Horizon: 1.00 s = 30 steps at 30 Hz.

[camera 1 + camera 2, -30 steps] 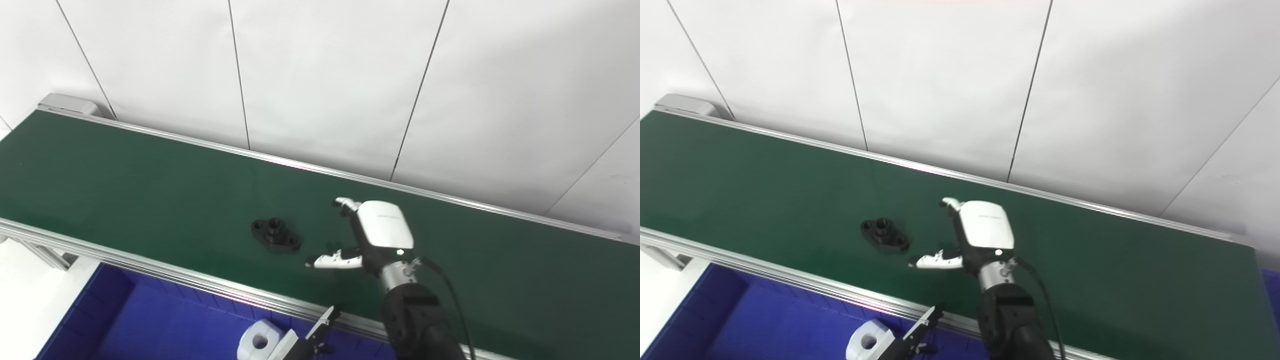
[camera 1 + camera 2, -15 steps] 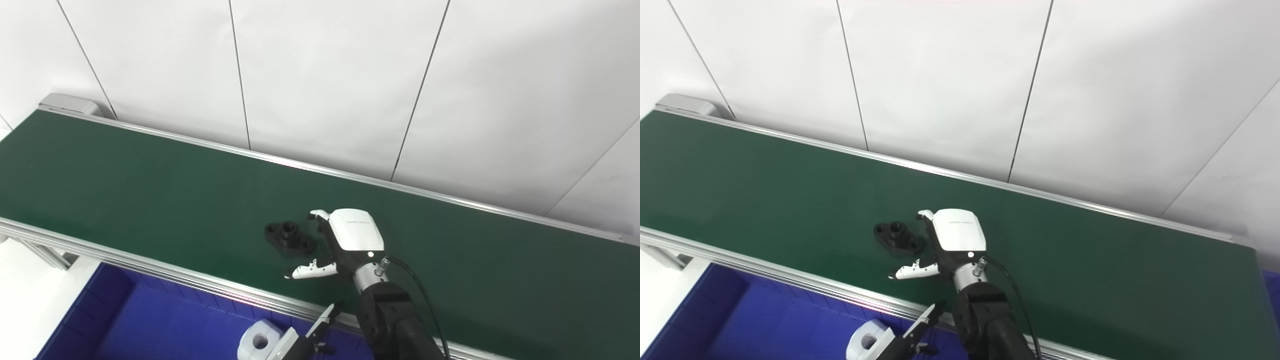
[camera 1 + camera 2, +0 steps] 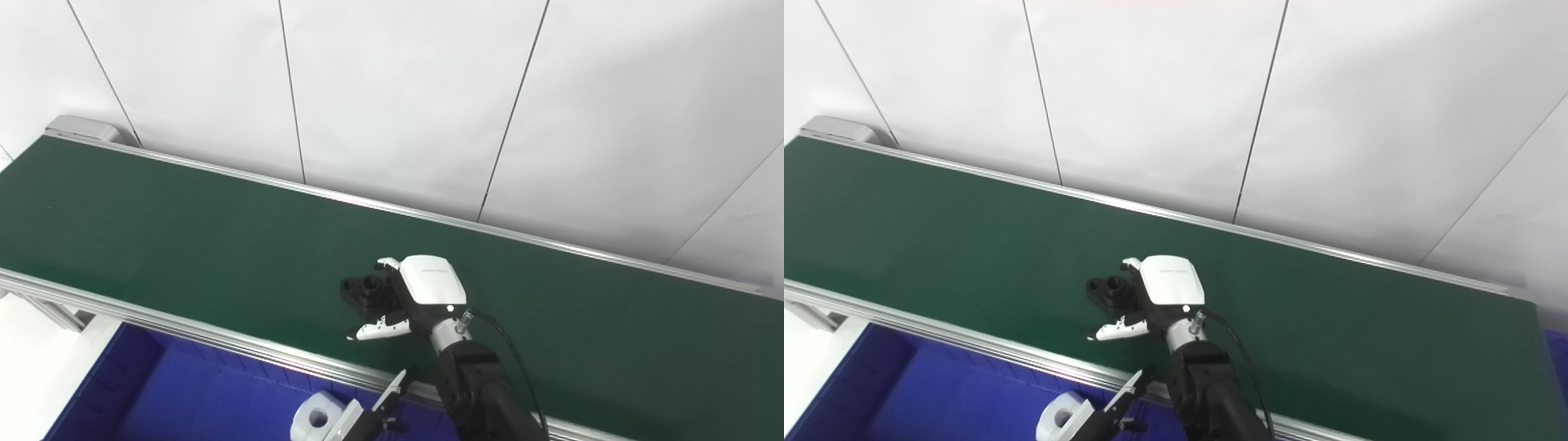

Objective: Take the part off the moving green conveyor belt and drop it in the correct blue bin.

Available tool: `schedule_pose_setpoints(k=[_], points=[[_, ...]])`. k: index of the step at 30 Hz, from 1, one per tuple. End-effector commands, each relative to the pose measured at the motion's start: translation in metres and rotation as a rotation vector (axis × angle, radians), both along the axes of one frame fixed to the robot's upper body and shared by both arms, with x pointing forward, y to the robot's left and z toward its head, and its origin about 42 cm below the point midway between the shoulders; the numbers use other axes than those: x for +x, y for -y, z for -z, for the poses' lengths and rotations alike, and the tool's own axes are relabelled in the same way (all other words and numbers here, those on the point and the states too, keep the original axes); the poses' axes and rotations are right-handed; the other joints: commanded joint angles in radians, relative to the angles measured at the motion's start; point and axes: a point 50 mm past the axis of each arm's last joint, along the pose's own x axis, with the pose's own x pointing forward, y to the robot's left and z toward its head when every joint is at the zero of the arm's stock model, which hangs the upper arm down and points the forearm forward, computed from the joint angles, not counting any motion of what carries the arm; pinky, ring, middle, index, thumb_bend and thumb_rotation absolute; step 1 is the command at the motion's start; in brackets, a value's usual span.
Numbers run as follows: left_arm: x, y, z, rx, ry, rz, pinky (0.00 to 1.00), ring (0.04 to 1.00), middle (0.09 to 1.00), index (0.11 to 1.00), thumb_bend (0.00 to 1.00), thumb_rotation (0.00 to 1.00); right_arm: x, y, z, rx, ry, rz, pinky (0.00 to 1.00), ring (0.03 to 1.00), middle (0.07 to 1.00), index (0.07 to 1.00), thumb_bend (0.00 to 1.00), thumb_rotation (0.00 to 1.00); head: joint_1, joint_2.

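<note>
One black part [image 3: 362, 290] on the belt [image 3: 184, 245], right hand [image 3: 422, 291] spread around it, ungrasped; one bin [image 3: 184, 392] at 7 o'clock holds one white roll [image 3: 315, 418].

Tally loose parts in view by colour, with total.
Black: 1, black flanged part on the green belt, at the right hand.
White: 1, white round part in the blue bin.
Total: 2.

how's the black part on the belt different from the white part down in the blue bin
The black part lies on the green belt between the right hand's fingers; the white part sits in the blue bin. One is black and flat-flanged, the other white and blocky. Both have a round hole.
</note>
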Motion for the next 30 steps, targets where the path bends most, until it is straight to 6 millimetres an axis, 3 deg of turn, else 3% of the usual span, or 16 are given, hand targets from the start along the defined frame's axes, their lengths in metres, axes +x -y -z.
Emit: schedule_pose_setpoints(k=[1,2,4,6,7,11,17,30], points=[[-0.006,0.026,-0.015,-0.070,0.023,0.016,0.77,0.981,1.000,1.000,0.81,0.79,0.006,-0.005,-0.006,-0.013,0.043,-0.006,0.44,0.551,0.688,0.788,0.88,0.59,0.006,0.003],[-0.007,0.027,-0.016,-0.071,0.023,0.014,0.77,0.981,1.000,1.000,0.81,0.79,0.007,-0.001,0.000,-0.031,0.042,-0.010,0.43,0.545,0.684,0.784,0.87,0.58,0.008,0.005],[-0.007,0.028,-0.016,-0.075,0.023,0.008,0.76,0.980,1.000,1.000,0.80,0.79,0.008,0.008,0.012,-0.048,0.021,-0.014,0.29,0.384,0.519,0.714,0.77,0.49,0.010,0.008],[-0.008,0.029,-0.017,-0.083,0.019,0.005,0.78,0.988,1.000,1.000,0.80,0.78,0.008,0.018,0.023,-0.075,-0.005,-0.010,0.20,0.267,0.375,0.592,0.62,0.33,0.011,0.013],[-0.008,0.029,-0.018,-0.084,0.018,0.004,0.78,0.992,1.000,1.000,0.80,0.78,0.008,0.022,0.028,-0.087,-0.006,-0.011,0.16,0.226,0.321,0.519,0.54,0.21,0.011,0.013],[-0.008,0.029,-0.018,-0.081,0.018,0.003,0.78,0.989,1.000,1.000,0.80,0.79,0.006,0.035,0.043,-0.148,0.006,-0.013,0.10,0.158,0.246,0.483,0.52,0.12,0.012,0.016],[-0.008,0.028,-0.019,-0.073,0.013,-0.002,0.79,0.999,1.000,1.000,0.78,0.78,0.006,0.047,0.054,-0.216,0.007,0.014,0.07,0.141,0.225,0.478,0.52,0.11,0.011,0.021],[-0.008,0.027,-0.019,-0.077,0.005,-0.005,0.80,1.000,1.000,1.000,0.78,0.80,0.004,0.048,0.058,-0.247,0.007,0.035,0.09,0.153,0.237,0.479,0.52,0.12,0.008,0.020]])
